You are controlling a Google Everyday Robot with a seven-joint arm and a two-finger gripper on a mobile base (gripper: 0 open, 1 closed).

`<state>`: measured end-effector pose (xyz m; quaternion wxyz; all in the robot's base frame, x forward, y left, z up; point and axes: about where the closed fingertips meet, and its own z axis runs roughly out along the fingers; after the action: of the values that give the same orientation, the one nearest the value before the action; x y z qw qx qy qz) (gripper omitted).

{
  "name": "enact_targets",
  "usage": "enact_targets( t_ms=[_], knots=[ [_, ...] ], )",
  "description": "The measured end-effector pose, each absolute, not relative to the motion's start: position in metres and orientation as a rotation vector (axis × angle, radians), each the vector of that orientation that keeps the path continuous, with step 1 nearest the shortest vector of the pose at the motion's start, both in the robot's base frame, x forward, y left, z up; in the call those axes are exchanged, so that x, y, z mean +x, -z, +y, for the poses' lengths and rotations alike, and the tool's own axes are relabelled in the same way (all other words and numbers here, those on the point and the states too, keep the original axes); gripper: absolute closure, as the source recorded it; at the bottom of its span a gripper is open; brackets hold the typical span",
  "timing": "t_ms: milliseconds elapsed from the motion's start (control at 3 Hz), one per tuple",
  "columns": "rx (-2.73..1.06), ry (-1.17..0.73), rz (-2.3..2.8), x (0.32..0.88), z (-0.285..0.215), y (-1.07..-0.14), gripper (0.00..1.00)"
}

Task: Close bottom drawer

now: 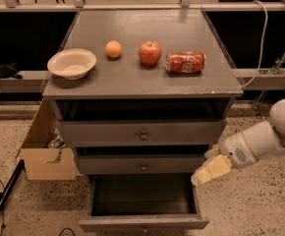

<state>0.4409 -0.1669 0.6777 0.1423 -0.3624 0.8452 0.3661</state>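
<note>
Your cabinet has open speckled floor on its right. The bottom drawer sticks far out toward you, dark inside. Your hand hangs over the drawer's right wall, close to the cabinet. Whether the hand is clenched or released, you cannot tell.

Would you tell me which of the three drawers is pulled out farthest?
The bottom drawer: its dark inside is exposed, while the middle drawer and top drawer are only slightly out. The gripper hovers by its right side.
</note>
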Motion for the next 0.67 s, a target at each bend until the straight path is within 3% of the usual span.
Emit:
enact_targets(
  t_ms=[667],
  knots=[
    [-0.990,-1.135,2.417,0.4452,-0.1582,-0.6407,0.00]
  ],
)
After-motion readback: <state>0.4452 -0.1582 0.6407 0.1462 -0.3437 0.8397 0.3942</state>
